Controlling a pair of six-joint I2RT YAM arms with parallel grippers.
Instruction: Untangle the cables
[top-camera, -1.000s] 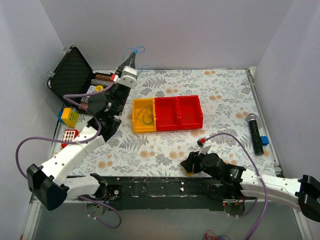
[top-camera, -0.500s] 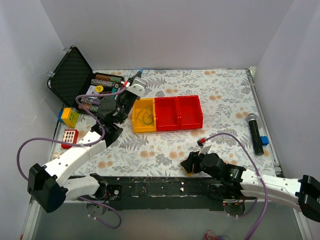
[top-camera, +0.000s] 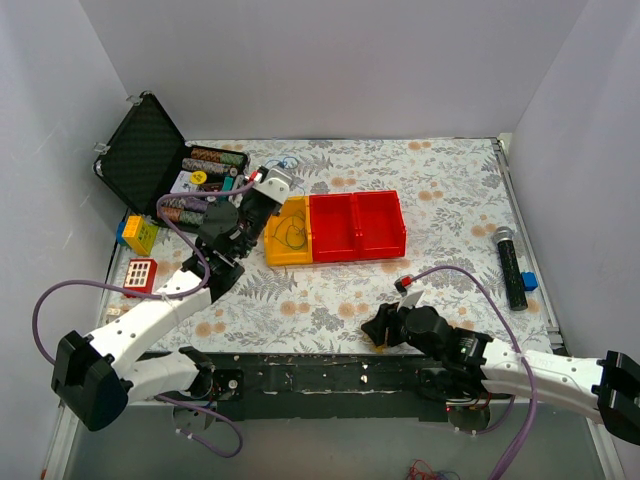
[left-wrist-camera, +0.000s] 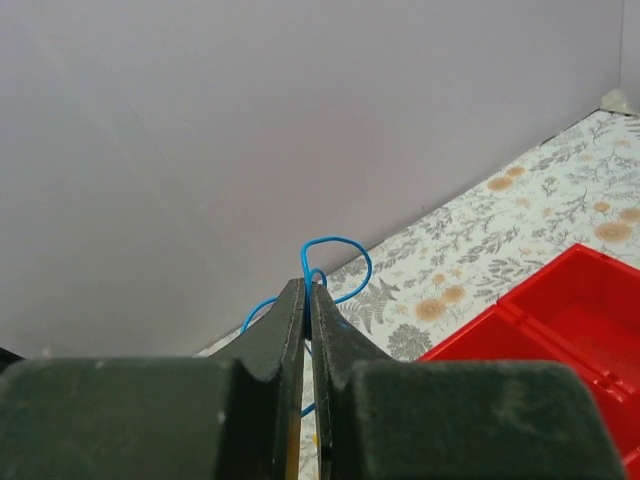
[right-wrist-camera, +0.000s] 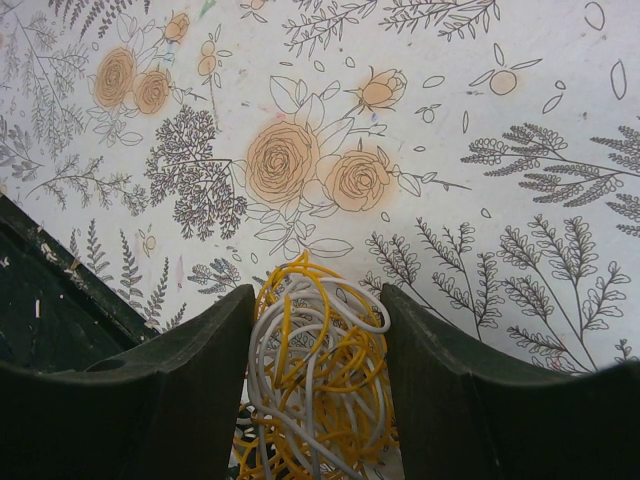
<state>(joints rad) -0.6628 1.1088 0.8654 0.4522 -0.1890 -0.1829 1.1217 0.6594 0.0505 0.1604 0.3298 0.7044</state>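
Note:
My left gripper (top-camera: 281, 169) hovers by the yellow bin's (top-camera: 272, 252) far left corner, shut on a thin blue cable (top-camera: 288, 160). In the left wrist view the cable (left-wrist-camera: 336, 239) loops out past the pinched fingertips of that gripper (left-wrist-camera: 308, 286). A thin dark cable (top-camera: 291, 234) lies coiled in the yellow bin. Near the table's front edge my right gripper (top-camera: 378, 331) rests on the floral cloth. Its fingers stand open on both sides of a tangle of yellow and white cables (right-wrist-camera: 315, 390), with the gripper's tips (right-wrist-camera: 317, 292) around the top of it.
Two red bins (top-camera: 357, 248) adjoin the yellow one. An open black case (top-camera: 143, 150) with poker chips sits at the back left, a yellow-blue block (top-camera: 138, 233) and a red block (top-camera: 140, 271) below it. A black microphone (top-camera: 510, 265) and a small blue piece (top-camera: 529, 281) lie at right.
My left gripper has come down from high against the back wall toward the yellow bin, carrying the blue cable. The right arm has not moved.

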